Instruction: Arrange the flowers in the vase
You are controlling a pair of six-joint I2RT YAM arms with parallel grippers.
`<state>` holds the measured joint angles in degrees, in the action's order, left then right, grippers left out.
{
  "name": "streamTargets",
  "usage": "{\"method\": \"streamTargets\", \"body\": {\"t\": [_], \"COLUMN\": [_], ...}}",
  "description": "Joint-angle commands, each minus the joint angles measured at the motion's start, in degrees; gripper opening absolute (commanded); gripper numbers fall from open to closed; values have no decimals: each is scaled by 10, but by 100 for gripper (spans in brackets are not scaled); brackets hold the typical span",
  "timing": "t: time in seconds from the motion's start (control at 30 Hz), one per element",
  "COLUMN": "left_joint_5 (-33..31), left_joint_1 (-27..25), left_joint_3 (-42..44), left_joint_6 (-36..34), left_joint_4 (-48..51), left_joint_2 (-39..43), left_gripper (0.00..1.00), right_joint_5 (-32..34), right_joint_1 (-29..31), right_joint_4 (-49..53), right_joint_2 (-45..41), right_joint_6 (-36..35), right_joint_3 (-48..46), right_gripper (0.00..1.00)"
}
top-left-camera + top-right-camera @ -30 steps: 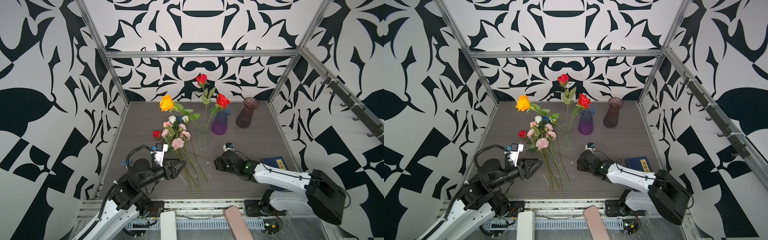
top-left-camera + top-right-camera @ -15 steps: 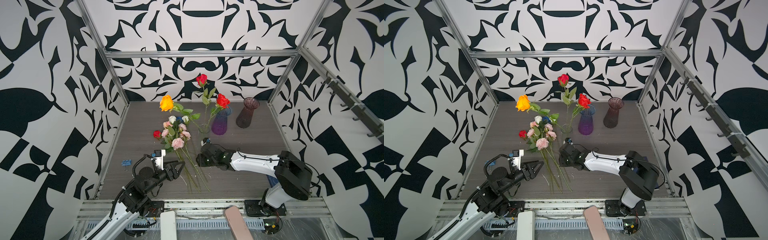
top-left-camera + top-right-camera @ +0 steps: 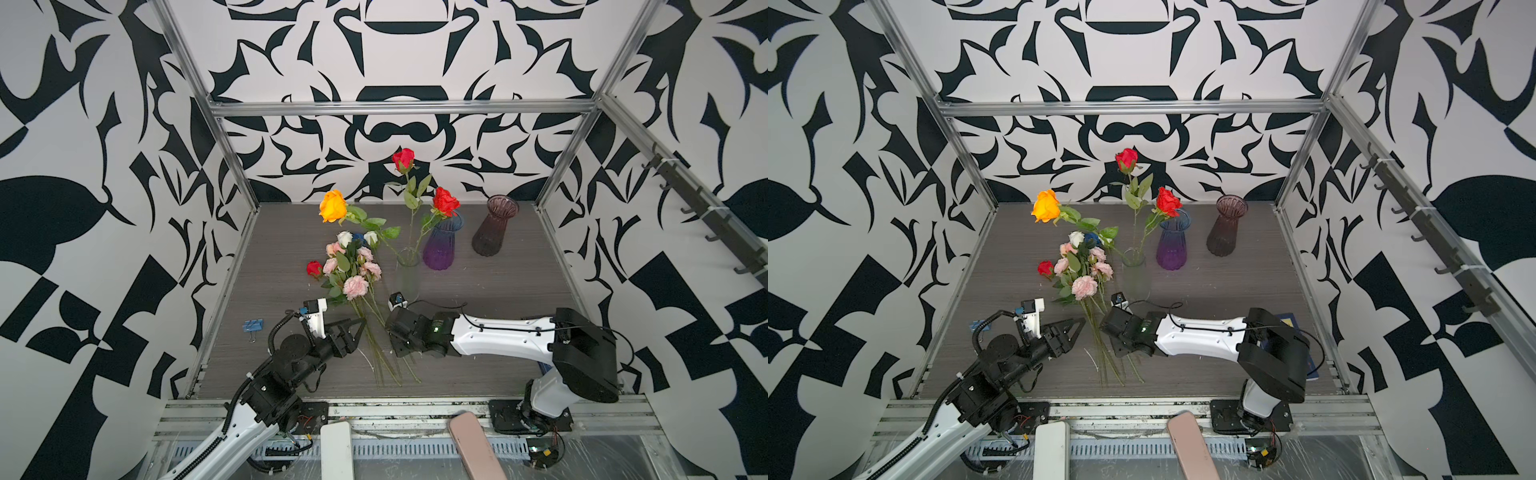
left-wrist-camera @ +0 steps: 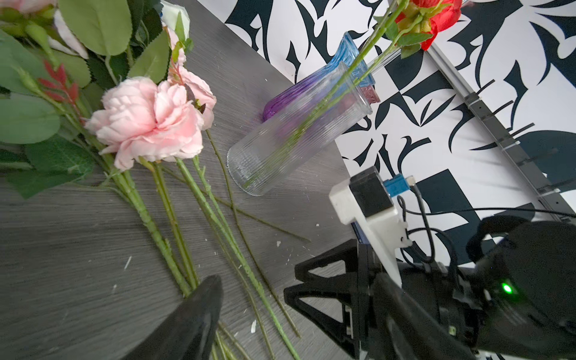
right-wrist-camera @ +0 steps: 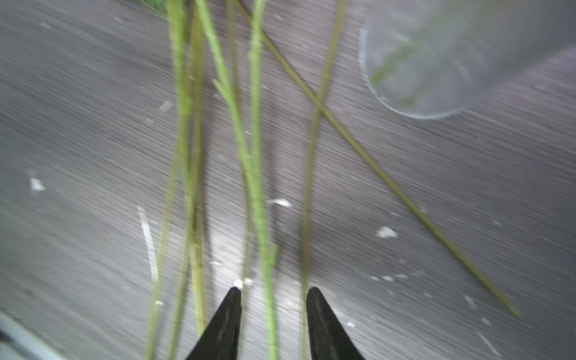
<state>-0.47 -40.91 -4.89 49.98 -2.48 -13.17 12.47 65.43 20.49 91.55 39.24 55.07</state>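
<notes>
The flowers (image 3: 353, 270) (image 3: 1081, 270) lie in a bunch on the grey table, pink, white, blue and red blooms to the rear, stems fanned toward the front. A clear ribbed vase (image 3: 409, 272) (image 4: 296, 131) stands beside them. It holds an orange rose (image 3: 332, 205) and two red roses (image 3: 445, 201). My right gripper (image 3: 400, 351) (image 5: 274, 291) points down over the stem ends, jaws apart, one green stem (image 5: 265, 249) between them. My left gripper (image 3: 360, 332) (image 3: 1079, 332) hangs open just left of the stems, holding nothing. Both of its fingers (image 4: 199, 311) show in the left wrist view.
A purple vase (image 3: 442, 245) and a maroon vase (image 3: 494, 228) stand empty behind the clear one. A blue binder clip (image 3: 252, 325) lies at the left. A blue book (image 3: 1292, 324) sits under the right arm. Patterned walls close in the table.
My right arm has swung left across the table and come over the stem ends, its jaws narrowing. My left arm has drawn back a little and its jaws have widened.
</notes>
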Motion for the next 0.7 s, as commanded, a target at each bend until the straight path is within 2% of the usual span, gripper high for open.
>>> {"method": "streamTargets", "body": {"t": [0.0, 0.13, 0.37, 0.67], "left_joint_5": [-19, -26, -33, -33], "left_joint_1": [0, 0, 0, 0], "left_joint_3": [4, 8, 7, 5], "left_joint_6": [10, 14, 12, 10], "left_joint_4": [6, 19, 28, 31], "left_joint_2": [11, 24, 33, 31], "left_gripper": [80, 80, 80, 80], "right_joint_5": [-5, -53, -127, -147], "right_joint_1": [0, -11, -62, -65], "right_joint_4": [-13, -44, -62, -37], "right_joint_2": [-26, -21, 19, 75], "right_joint_6": [-23, -35, -26, -35], "right_joint_3": [-7, -13, -9, 31], "right_gripper": [38, 37, 28, 28]}}
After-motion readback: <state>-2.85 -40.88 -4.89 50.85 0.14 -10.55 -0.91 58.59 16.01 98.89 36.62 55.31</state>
